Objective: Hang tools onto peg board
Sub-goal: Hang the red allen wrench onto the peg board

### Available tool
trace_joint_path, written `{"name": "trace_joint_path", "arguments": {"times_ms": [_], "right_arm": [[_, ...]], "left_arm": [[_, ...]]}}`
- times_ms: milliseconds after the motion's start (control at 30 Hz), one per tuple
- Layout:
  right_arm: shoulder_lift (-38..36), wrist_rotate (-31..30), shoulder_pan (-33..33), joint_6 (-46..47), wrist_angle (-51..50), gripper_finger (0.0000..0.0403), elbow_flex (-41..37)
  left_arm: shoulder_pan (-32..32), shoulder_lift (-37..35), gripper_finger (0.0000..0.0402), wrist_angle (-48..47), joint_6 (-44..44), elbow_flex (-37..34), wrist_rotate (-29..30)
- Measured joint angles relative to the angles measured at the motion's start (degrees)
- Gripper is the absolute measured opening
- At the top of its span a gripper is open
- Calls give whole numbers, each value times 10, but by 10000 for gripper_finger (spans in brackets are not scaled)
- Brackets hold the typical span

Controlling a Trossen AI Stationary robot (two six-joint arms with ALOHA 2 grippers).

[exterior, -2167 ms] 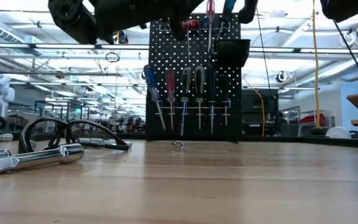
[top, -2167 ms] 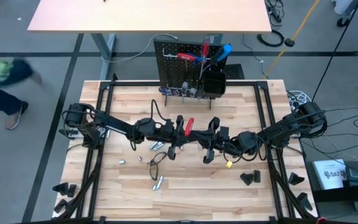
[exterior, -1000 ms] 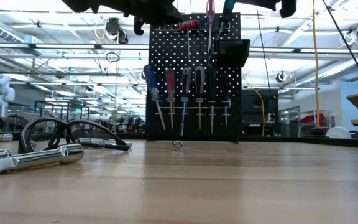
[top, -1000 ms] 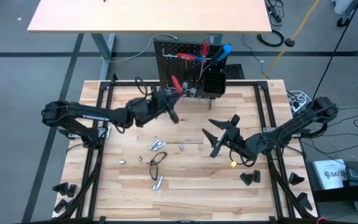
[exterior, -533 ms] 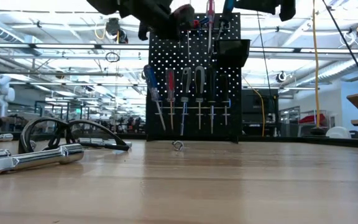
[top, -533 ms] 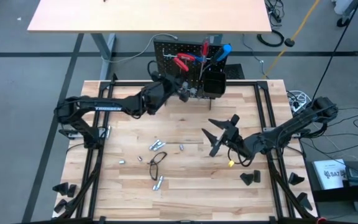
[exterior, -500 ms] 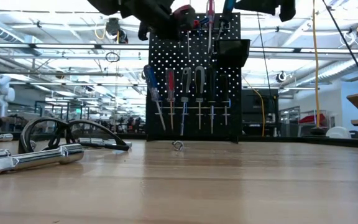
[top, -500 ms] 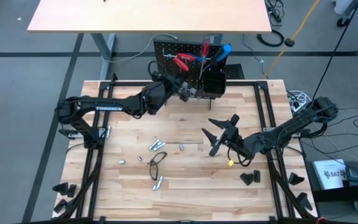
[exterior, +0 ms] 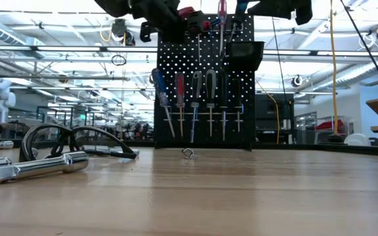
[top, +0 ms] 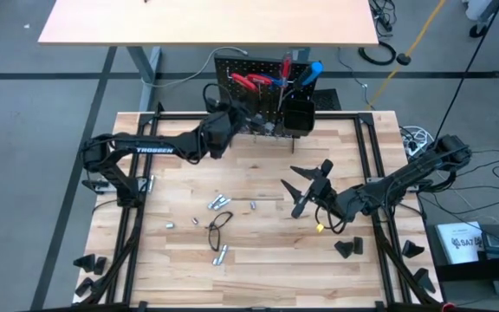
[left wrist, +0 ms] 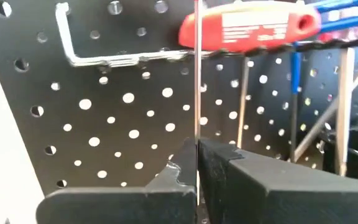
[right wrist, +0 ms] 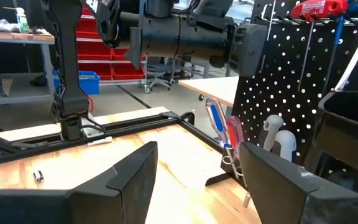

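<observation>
The black peg board stands upright at the table's far edge. Screwdrivers hang in a row low on it, and a red-handled tool hangs on a silver hook near its top. My left gripper is level in front of the board's top and shut on a red-handled tool, whose handle is up by the board's top edge. My right gripper hovers open above mid-table, with nothing between its fingers. My left gripper pinches the tool's thin silver shaft between its two shut fingers. The fingers are level, come from the table's near side and lie across the shaft. The shaft stands upright with the red handle above, clear of the table. Whether the tool touches the board or hook, I cannot tell.
Silver bits and a black looped cord lie left of mid-table, and more bits lie nearer the front. Black wedge blocks sit at the right and at the left front corner. A black bin is on the board's right.
My left gripper has carried the red-handled tool toward the table's far edge, up to the top of the peg board. It has swung round to face the board, then shifted slightly left. The tool stays lifted with its handle up.
</observation>
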State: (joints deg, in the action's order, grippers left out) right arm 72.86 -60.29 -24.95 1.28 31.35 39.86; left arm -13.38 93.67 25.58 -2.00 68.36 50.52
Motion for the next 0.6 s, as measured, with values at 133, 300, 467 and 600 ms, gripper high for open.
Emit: {"name": "trace_joint_path", "arguments": {"times_ms": [133,300,467,600], "right_arm": [[0,0,0,2,0,222,0],[0,0,2,9,0,222,0],[0,0,4,11,0,222,0],[0,0,4,11,0,222,0]], "left_arm": [[-8,0,1,0,22,0,-2],[-7,0,1,-5,31,9,-20],[0,0,1,-7,16,18,-24],[-4,1,1,-14,16,29,-24]]}}
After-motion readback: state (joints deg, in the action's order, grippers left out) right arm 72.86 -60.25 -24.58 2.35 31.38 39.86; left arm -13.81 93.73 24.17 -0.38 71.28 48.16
